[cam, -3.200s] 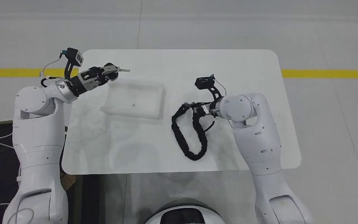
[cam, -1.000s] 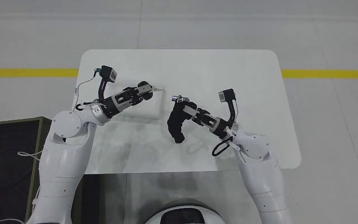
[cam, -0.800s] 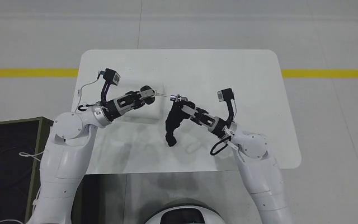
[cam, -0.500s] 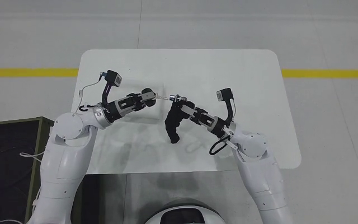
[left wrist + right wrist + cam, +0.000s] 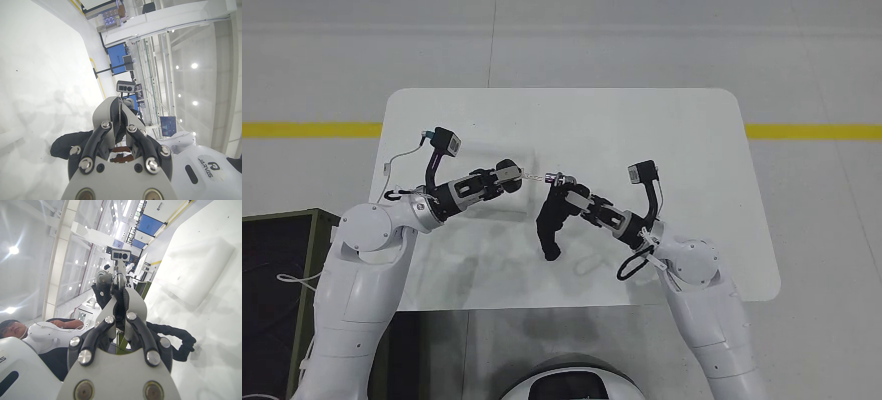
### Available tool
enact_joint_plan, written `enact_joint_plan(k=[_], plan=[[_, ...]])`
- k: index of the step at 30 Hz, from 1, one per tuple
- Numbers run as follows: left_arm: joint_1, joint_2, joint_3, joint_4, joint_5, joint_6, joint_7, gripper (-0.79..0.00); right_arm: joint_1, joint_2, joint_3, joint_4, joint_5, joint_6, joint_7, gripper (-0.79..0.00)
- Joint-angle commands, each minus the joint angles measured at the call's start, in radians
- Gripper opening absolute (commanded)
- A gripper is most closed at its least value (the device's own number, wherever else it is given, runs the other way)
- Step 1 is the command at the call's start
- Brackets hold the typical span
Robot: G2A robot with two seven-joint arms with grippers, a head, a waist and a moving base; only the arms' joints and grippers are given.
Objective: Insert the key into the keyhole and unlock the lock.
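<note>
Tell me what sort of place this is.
Probably a robotics lab or industrial test hall: a white worktable beside a yellow floor line, blue display boards on stands, and rows of ceiling spotlights over glass partitions.

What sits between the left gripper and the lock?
In the top view, just the key, shut in the left gripper and pointing at the lock held by the right gripper, above the right edge of a white tray.

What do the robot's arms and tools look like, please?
The left arm and right arm are white rounded shells with black forearms. Each wrist carries a black camera on a thin cable. The left tool and right tool have pale grey fingers on black linkages with silver screws.
</note>
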Motion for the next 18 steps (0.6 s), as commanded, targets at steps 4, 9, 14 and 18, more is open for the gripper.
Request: enact_joint_plan(k=[4,9,14,18], plan=[[-0.001,0.001,0.003,-0.004,0.004,-0.004,0.001,-0.785,0.000,0.006,-0.007,-0.010,0.002,0.008,0.003,-0.785],[-0.004,0.001,0.010,-0.008,0.009,-0.004,0.005,-0.785,0.006,0.012,-0.012,-0.015,-0.002,0.018,0.000,-0.785],[-0.009,0.001,0.019,-0.009,0.006,-0.006,0.006,-0.785,0.006,0.017,-0.015,-0.019,0.000,0.024,-0.006,-0.785],[-0.014,0.003,0.020,-0.012,0.024,-0.013,-0.002,-0.785,0.008,0.022,-0.018,-0.020,0.001,0.027,-0.009,-0.785]])
